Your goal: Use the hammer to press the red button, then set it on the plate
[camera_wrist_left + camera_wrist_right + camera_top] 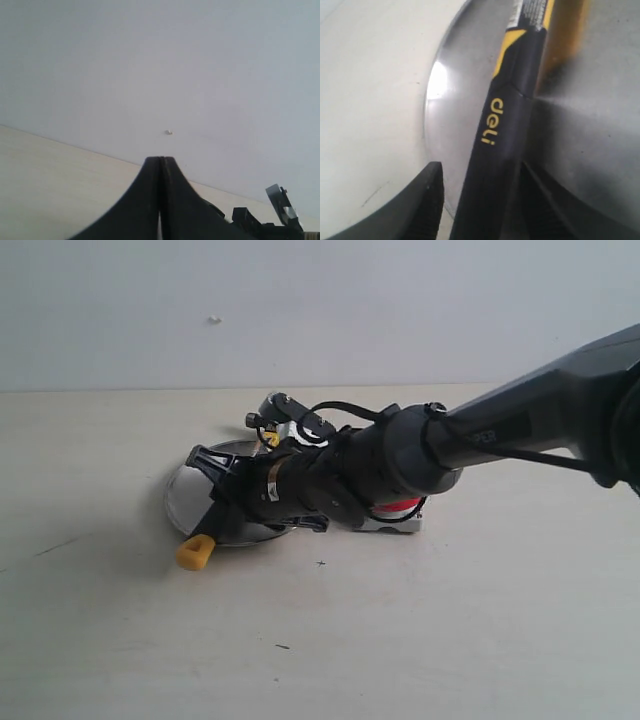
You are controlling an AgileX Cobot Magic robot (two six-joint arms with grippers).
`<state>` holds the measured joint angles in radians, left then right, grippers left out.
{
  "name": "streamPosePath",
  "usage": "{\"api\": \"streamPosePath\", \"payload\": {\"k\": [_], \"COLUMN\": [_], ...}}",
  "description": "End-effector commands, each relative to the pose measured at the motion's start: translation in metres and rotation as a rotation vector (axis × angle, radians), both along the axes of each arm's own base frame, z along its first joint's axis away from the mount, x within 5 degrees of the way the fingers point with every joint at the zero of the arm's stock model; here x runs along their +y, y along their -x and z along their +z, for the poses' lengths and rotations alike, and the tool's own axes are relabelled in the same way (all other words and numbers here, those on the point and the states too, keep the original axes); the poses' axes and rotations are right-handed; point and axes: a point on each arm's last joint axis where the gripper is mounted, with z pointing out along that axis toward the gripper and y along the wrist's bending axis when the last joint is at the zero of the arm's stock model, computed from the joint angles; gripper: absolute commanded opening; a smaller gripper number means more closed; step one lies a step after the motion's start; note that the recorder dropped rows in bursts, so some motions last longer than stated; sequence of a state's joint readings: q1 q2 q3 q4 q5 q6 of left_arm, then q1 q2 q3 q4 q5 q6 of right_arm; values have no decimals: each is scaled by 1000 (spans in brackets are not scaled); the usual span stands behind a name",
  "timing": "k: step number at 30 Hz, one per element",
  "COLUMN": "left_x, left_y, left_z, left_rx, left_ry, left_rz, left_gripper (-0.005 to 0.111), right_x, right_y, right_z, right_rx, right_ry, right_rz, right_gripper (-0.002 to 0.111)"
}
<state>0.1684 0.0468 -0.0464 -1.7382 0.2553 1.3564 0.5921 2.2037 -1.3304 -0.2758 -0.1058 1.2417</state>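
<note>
The hammer (196,552) lies slanted across the silver plate (183,495), its yellow end cap sticking out past the near rim. In the right wrist view the black handle (495,150) runs over the plate (455,90). My right gripper (228,492) reaches across to the plate and straddles the handle; its jaws (480,172) are open, with a gap beside one finger (420,205). The red button (402,507) peeks out under the right arm, on its grey base. My left gripper (161,167) is shut on nothing, pointing at the wall.
The right arm (520,430) crosses the scene above the button. Pale tabletop (400,640) spreads round the plate, with a white wall behind. Dark parts of the right arm (280,220) show at the edge of the left wrist view.
</note>
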Motion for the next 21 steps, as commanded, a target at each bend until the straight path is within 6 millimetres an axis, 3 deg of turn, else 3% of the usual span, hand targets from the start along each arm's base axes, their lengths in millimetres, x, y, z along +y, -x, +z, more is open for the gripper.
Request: {"api": "streamPosePath", "payload": {"k": [1,6,11,15,21], "left_x": [-1,-1,-1,-1,-1], "left_y": [0,0,0,0,0], "left_z": [-1,-1,-1,-1,-1], "left_rx": [-2,-2,-2,-2,-2], "left_ry": [5,5,5,5,5], "left_rz": [-8,-8,-8,-8,-8], "left_gripper": [0,0,0,0,0], "right_x": [-1,-15,-32,-54,-102], "right_y": [1,13,37,68,137], "right_z": [31,58,98,131,163], "right_rx": [-70,-76,-189,-296,-431], "right_ry": [43,191,265,330,400], "right_rz": [49,91,172,234,287], "right_gripper": [47,39,2,0,0]}}
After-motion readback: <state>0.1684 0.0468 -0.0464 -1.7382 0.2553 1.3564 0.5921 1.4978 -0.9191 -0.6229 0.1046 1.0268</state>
